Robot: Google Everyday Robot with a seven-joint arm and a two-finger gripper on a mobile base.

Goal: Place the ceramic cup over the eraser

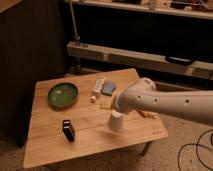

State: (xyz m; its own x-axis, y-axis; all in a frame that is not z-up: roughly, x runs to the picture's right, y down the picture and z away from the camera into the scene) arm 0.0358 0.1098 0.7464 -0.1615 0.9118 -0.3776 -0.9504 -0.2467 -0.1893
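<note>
Pale wood planks form the table (45,150), whose front edge runs closest to the camera and whose right corner lies under a white arm (170,102) reaching in from the right. The cup (116,121) stands on the right half of the table, closer to the front edge than to the back one. To the left of the cup, a broad strip of bare wood separates it from the eraser (68,130), which stands well apart from it and slightly nearer the front edge. Farther left of the cup and toward the back sits a green bowl (63,94). Behind the cup, near the back edge, a white bar (98,85) and a blue pad (109,88) lie just beside each other. Right of the cup, a cable (200,147) curls on the speckled floor (180,157).

The gripper (118,110) hangs directly above the cup, at the end of the arm's thick rounded wrist. That wrist hides most of the fingers. They stand spread wide and hold nothing. Whether they touch the cup I cannot tell.

The cup is plain, white and smooth. The eraser is a small black block, upright, with a pale stripe along one edge. The bowl is round and glossy. The arm's shell is smooth, with small dark dots.
</note>
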